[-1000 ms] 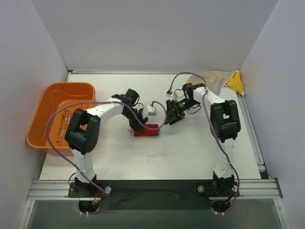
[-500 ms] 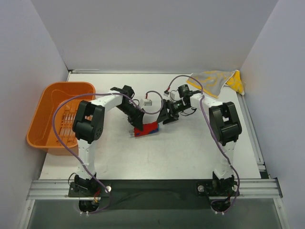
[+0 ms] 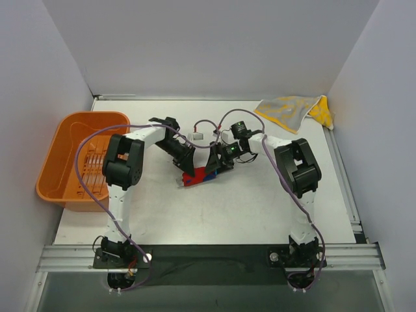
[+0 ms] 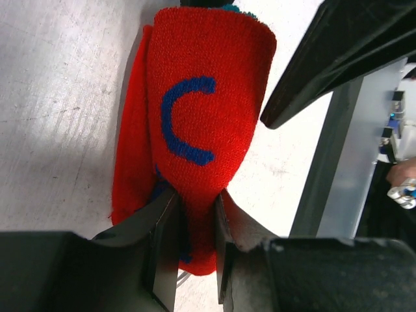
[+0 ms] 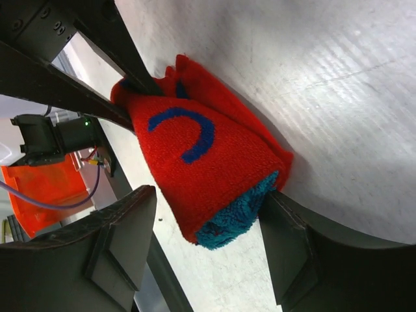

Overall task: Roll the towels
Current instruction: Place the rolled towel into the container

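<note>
The right gripper has swung in, jaws apart around the turquoise end of the rolled red towel, mid-table. The left gripper pinches its other end. 1 roll looks done; the yellow towel waits far right.

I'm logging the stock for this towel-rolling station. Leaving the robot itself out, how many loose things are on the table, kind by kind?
Towels: 2 (red and turquoise towel, yellow towel)
Tubs: 1 (orange tub)
Total: 3
</note>
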